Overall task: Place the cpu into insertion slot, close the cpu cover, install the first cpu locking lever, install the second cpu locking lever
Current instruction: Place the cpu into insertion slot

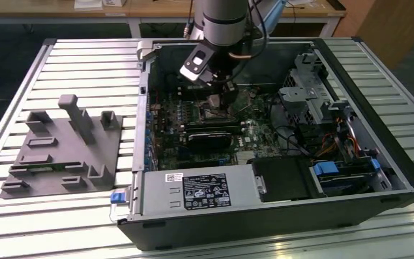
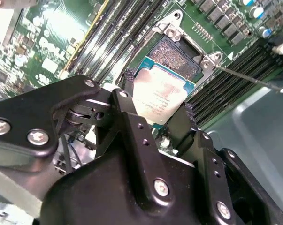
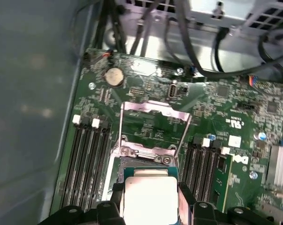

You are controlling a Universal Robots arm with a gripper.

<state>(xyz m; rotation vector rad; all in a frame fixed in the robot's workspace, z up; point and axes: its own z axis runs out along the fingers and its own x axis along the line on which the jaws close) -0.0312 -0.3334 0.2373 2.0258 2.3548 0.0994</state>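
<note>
From where I stand there is one open computer case (image 1: 279,221) lying on the slatted table (image 1: 84,59). One grey holder block (image 1: 56,151) sits beside it, on the exterior view's left. The single arm reaches down into the case, with its gripper (image 1: 220,105) low over the motherboard.

In both wrist views the gripper (image 3: 150,206) has its two black fingers (image 2: 127,101) clamped on the one cpu (image 2: 162,91), a finger on each of two opposite edges. The cpu (image 3: 149,194) hangs over the near edge of the one insertion slot (image 2: 176,54); I cannot tell whether it touches.

In the first wrist view the one cpu cover (image 3: 153,110) is swung open beyond the slot, with two thin rods (image 3: 119,124) along its sides. Four memory slots (image 3: 87,159) run on one side, perhaps four on the other. One coin battery (image 3: 114,76) lies further up the board.
</note>
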